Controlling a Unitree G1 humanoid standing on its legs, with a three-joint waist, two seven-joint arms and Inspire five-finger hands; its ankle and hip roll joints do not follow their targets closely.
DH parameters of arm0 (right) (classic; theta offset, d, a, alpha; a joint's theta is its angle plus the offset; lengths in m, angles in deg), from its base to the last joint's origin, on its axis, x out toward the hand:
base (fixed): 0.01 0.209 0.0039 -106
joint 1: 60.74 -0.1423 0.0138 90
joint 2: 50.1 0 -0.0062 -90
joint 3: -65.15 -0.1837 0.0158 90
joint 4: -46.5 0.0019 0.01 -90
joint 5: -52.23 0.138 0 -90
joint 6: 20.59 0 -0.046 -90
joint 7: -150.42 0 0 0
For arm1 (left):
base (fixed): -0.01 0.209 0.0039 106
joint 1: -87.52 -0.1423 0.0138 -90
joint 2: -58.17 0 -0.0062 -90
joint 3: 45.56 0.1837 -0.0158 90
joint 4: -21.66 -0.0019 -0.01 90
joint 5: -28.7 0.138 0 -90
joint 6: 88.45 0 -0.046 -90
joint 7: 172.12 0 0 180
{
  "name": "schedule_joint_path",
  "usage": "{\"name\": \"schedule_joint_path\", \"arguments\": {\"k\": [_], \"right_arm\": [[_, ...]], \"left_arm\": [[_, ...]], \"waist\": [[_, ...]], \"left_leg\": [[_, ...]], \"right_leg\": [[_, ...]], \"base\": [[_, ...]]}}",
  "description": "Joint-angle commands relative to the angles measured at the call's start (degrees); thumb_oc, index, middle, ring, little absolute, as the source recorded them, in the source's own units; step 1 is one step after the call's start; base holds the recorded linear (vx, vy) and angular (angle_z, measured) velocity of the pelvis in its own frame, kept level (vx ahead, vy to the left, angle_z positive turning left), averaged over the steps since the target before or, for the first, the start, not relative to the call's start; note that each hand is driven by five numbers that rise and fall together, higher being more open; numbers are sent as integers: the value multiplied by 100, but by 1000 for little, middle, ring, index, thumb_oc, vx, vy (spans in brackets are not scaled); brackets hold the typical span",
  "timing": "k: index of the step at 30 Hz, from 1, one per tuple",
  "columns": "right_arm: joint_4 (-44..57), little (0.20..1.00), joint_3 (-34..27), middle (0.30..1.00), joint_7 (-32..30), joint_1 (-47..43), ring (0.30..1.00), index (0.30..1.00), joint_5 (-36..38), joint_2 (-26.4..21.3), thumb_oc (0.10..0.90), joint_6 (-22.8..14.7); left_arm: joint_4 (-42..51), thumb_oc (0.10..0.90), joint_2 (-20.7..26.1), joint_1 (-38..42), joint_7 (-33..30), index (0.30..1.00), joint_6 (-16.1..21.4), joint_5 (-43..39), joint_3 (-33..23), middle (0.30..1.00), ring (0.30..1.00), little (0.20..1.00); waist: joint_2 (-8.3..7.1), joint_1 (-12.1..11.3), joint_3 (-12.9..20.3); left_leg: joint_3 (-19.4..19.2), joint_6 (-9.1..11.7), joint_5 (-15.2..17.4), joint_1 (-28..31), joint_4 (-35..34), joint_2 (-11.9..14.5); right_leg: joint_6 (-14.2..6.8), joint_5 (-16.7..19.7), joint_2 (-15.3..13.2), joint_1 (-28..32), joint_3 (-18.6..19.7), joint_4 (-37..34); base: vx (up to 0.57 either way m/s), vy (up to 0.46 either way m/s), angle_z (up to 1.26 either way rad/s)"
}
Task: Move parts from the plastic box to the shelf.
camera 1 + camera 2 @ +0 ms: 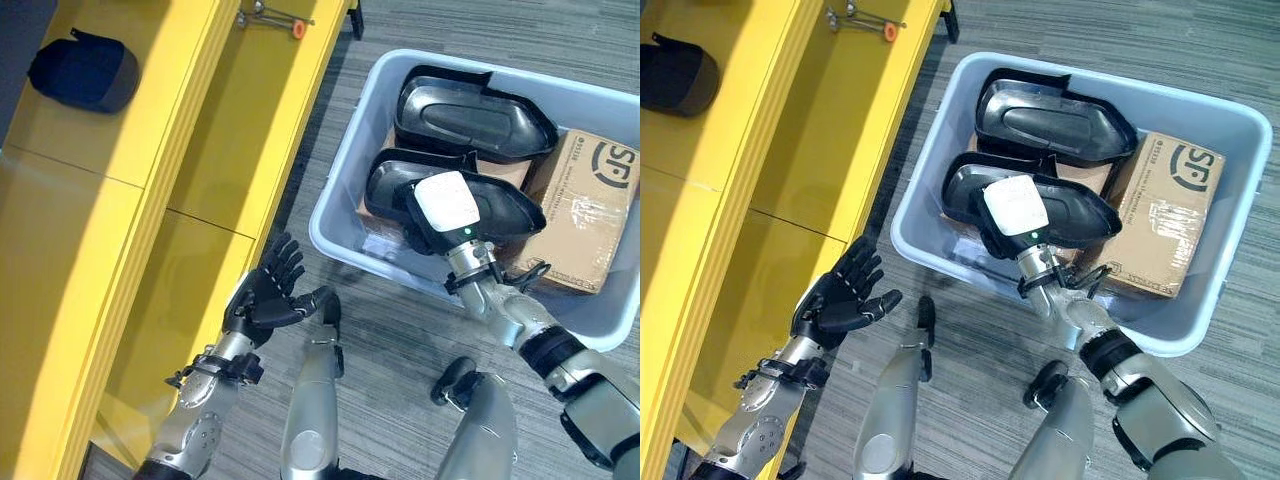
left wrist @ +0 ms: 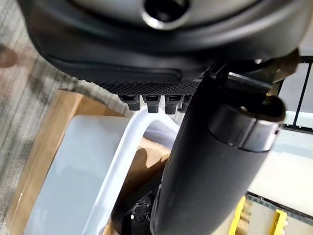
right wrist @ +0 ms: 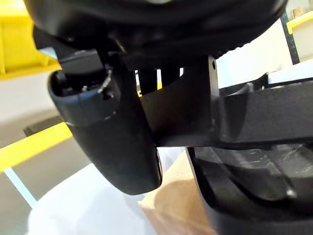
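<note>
The grey-blue plastic box (image 1: 335,245) stands on the floor at the right. Two black moulded parts lie in it, one far (image 1: 470,115) and one near (image 1: 505,205). My right hand (image 1: 447,200), with a white cover on its back, rests over the near part's left end. In the right wrist view the hand (image 3: 112,132) is against that part's rim (image 3: 254,127). My left hand (image 1: 270,295) hovers open, palm up, between the yellow shelf (image 1: 170,120) and the box, holding nothing. A dark rounded part (image 1: 85,72) lies on the shelf at the far left.
A taped cardboard box (image 1: 585,205) fills the plastic box's right side, under the parts. Small metal tools with an orange piece (image 1: 275,18) lie at the shelf's far end. Grey carpet runs between shelf and box.
</note>
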State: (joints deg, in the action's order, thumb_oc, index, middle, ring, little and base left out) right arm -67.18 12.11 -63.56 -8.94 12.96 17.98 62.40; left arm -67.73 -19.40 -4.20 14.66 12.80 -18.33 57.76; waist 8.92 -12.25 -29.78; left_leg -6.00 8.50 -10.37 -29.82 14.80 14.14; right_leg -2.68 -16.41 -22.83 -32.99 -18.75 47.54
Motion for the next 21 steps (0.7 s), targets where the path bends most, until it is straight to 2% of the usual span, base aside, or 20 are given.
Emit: {"name": "schedule_joint_path", "arguments": {"k": [1, 8, 9, 11, 16, 17, 19, 21], "right_arm": [[887, 300, -479, 300, -174, -454, 300, 300, 18, 6, 400, -465], [2198, 300, -810, 300, 172, -120, 300, 300, -301, -430, 400, -882], [2354, 300, -862, 300, 264, -144, 300, 300, -366, -520, 400, -977], [2711, 300, -951, 300, 546, -124, 300, 300, -364, -740, 400, -1169], [2943, 300, -952, 300, 930, -174, 300, 300, -401, -1186, 400, -1423], [2961, 300, -945, 300, 1006, -167, 300, 300, -421, -1296, 400, -1570], [2969, 300, -943, 300, 1122, -236, 300, 300, -403, -1485, 400, -1740], [2879, 300, -837, 300, 1332, -340, 300, 300, -84, -1781, 400, -2004]], "left_arm": [[582, 900, 229, -70, 33, 1000, 632, -233, -145, 1000, 1000, 1000], [669, 900, 233, -148, -78, 1000, 639, -206, -254, 1000, 1000, 1000], [678, 900, 242, -116, -87, 1000, 628, -210, -289, 1000, 1000, 1000], [682, 900, 257, -120, -84, 1000, 605, -218, -316, 1000, 1000, 1000], [701, 900, 298, -179, 2, 1000, 551, -175, -372, 1000, 1000, 1000], [699, 900, 308, -221, 14, 1000, 520, -174, -387, 1000, 1000, 1000], [725, 900, 333, -235, 54, 1000, 472, -180, -447, 1000, 1000, 1000], [713, 900, 362, -311, 105, 1000, 440, -174, -455, 1000, 1000, 1000]], "waist": [[-181, 81, -2], [-326, 293, -2], [-317, 294, -2], [-351, 332, -2], [-403, 349, -2], [-444, 366, -2], [-447, 351, -2], [-504, 343, -2]], "left_leg": [[-560, -332, 1094, 303, 467, -85], [-616, -323, 1153, 557, 467, -38], [-663, -373, 1034, 502, 423, 8], [-679, -371, 1051, 586, 417, 27], [-684, -362, 1072, 706, 433, 62], [-641, -309, 1195, 810, 490, 33], [-682, -360, 1086, 777, 462, 74], [-626, -303, 1210, 887, 537, 58]], "right_leg": [[-99, -245, 247, 261, -202, 106], [-132, -232, 373, 467, -69, -37], [-62, -120, 411, 414, -123, -91], [-65, -113, 448, 492, -97, -138], [-59, -117, 488, 646, -79, -201], [-127, -230, 468, 743, -13, -146], [-46, -147, 501, 715, -75, -168], [-84, -292, 493, 837, -33, -86]], "base": [[0, -11, -9], [-11, -8, -10], [-60, -22, -8], [-33, -35, -11], [7, -67, -5], [65, -69, -4], [7, -69, -5], [38, -84, -5]]}}
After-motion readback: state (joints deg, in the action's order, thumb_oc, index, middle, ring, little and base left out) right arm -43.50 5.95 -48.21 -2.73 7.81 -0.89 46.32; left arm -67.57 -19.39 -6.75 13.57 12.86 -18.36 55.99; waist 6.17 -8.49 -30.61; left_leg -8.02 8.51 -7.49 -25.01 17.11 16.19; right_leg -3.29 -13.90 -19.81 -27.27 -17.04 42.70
